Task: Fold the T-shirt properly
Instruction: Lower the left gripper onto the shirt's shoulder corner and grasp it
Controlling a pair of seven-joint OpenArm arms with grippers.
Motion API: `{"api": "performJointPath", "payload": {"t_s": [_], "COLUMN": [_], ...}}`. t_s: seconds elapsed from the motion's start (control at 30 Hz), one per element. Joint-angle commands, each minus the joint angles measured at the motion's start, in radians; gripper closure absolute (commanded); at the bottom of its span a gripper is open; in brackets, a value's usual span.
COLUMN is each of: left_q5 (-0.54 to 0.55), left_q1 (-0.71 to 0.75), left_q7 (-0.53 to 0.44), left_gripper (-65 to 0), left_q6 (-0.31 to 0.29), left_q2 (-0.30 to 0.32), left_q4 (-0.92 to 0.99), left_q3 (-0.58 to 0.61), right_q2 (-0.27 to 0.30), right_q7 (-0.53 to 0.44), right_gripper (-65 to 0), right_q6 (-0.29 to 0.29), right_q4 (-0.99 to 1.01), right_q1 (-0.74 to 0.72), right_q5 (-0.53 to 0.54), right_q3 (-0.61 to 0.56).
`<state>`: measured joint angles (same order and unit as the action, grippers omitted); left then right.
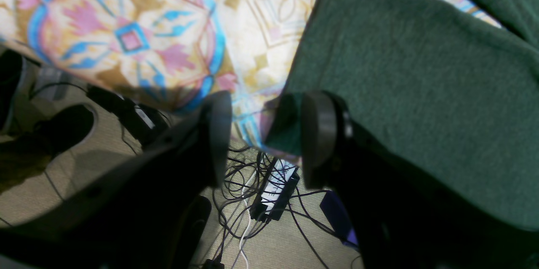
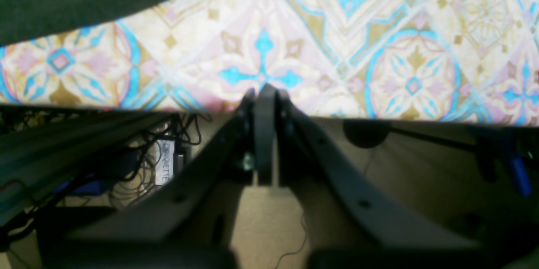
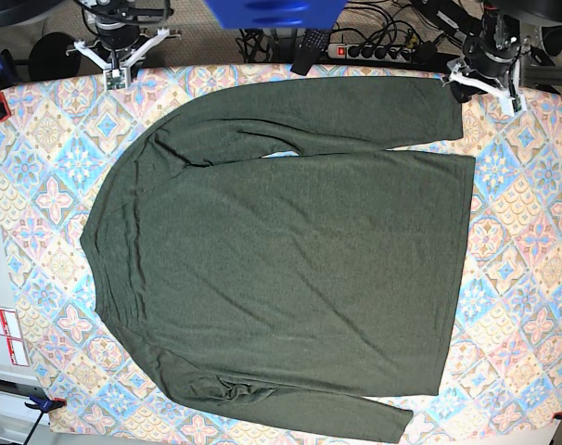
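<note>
T-shirt [image 3: 290,250]: flat on desk [image 3: 531,278], sleeves along both long edges.
left fingers [image 1: 266,138]: parted, empty, at sleeve cuff.
right fingers [image 2: 264,92]: pressed together, empty, off shirt's collar end.
step: likely sleeve laid; next, first fold grasp.

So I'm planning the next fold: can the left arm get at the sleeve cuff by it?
Probably yes: the left gripper stands open right beside the T-shirt cuff, nothing between them.
</note>
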<state>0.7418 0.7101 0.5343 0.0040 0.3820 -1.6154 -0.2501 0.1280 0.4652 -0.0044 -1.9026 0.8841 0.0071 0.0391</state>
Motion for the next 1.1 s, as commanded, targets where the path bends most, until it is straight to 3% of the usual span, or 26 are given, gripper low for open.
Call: {"api": "performJointPath", "payload": {"t_s": [0.0, 0.53, 0.8, 1.0, 1.07], "left_q5": [0.003, 0.002, 0.003, 0.005, 0.005], "left_q1": [-0.008, -0.019, -0.019, -0.019, -0.019], "left_q7": [-0.015, -0.021, -0.021, -0.021, -0.021], "left_gripper": [-27.5, -26.2, -1.0, 0.0, 0.0], "left_q6": [0.0, 0.0, -0.003, -0.003, -0.003], "left_q2": [0.012, 0.012, 0.012, 0.012, 0.012], "left_q4": [-0.003, 0.005, -0.03, -0.038, -0.049], "left_q3": [0.015, 0.24, 0.237, 0.234, 0.234], "right_q2": [0.005, -0.031, -0.031, -0.031, -0.031], "right_q7": [-0.018, -0.018, -0.018, -0.01, 0.037], "right_gripper": [0.0, 0.0, 0.0, -0.3, -0.3], "right_q6": [-0.003, -0.003, -0.003, -0.003, -0.003], "right_q4": [-0.015, -0.015, -0.015, -0.015, -0.015], "right_q1": [0.011, 0.011, 0.011, -0.004, -0.026], "right_q5": [0.0, 0.0, 0.0, 0.0, 0.0], "right_q3": [0.003, -0.008, -0.011, -0.011, -0.011]}}
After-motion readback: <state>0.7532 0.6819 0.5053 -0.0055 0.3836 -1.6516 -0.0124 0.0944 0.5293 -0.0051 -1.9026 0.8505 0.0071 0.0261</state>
